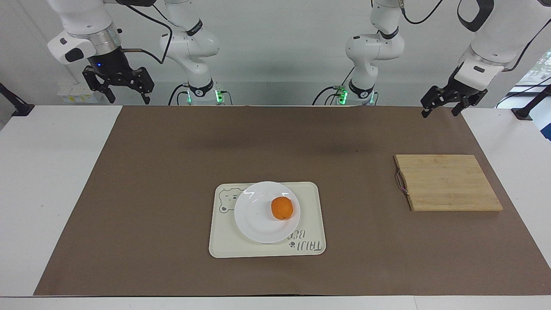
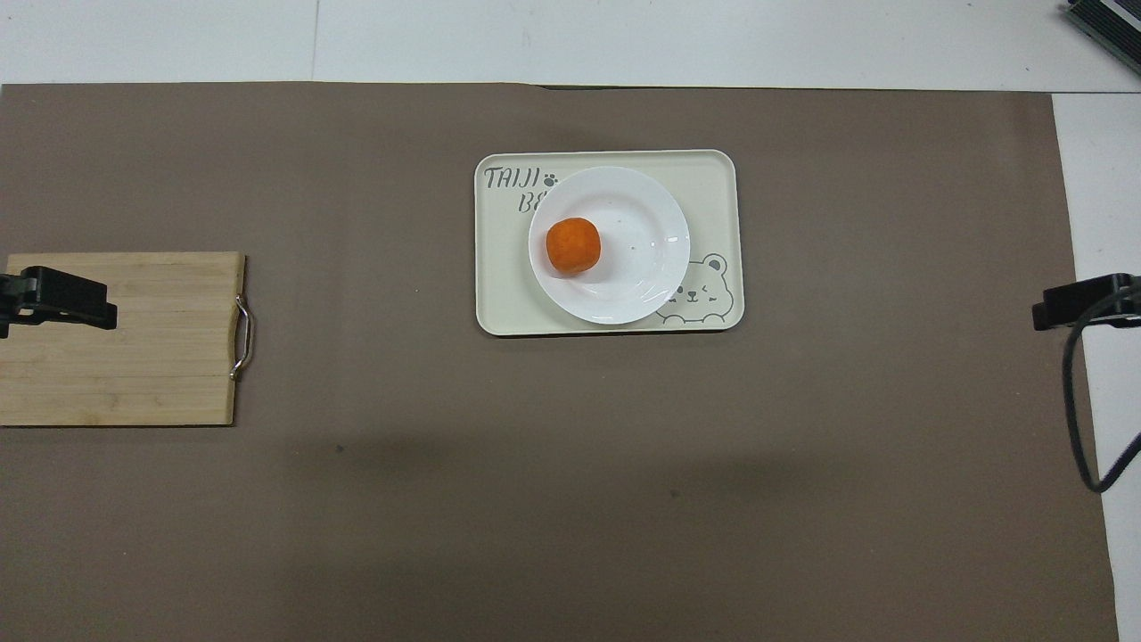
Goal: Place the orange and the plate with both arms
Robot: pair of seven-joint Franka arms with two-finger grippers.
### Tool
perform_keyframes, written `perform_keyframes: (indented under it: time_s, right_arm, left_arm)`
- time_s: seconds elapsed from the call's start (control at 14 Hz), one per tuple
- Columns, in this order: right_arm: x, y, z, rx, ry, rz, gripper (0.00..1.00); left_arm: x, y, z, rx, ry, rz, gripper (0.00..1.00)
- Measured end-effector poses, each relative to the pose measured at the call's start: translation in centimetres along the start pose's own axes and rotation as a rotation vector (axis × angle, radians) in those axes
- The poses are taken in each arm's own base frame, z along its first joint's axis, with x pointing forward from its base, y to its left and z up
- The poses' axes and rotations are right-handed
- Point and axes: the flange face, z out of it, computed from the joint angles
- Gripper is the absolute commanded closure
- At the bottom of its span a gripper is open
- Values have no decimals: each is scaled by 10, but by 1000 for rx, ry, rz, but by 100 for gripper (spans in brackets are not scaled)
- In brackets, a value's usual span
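A small orange (image 1: pixel 282 208) (image 2: pixel 572 245) rests on the round white plate (image 1: pixel 258 217) (image 2: pixel 637 259), off-centre toward the left arm's end. The plate sits on a cream bear-print tray (image 1: pixel 310 232) (image 2: pixel 713 192) in the middle of the brown mat. My left gripper (image 1: pixel 439 113) hangs open and empty, high over the left arm's end of the table. In the overhead view its tip (image 2: pixel 62 299) overlaps the cutting board. My right gripper (image 1: pixel 126 100) (image 2: pixel 1070 308) hangs open and empty, high over the right arm's end. Both are well apart from the plate.
A wooden cutting board (image 1: pixel 447 183) (image 2: pixel 134 339) with a metal handle lies on the mat toward the left arm's end. A black cable (image 2: pixel 1074 401) loops down by my right gripper. Bare brown mat (image 1: pixel 172 172) surrounds the tray.
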Motion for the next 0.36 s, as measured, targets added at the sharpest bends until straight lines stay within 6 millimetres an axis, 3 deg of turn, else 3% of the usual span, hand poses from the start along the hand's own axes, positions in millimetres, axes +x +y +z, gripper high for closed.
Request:
perform_keyframes:
  time_s: [0.36]
  right_arm:
    - [-3, 0, 2, 17, -28, 3, 0]
  left_arm:
    - [0, 0, 0, 0, 0, 0, 0]
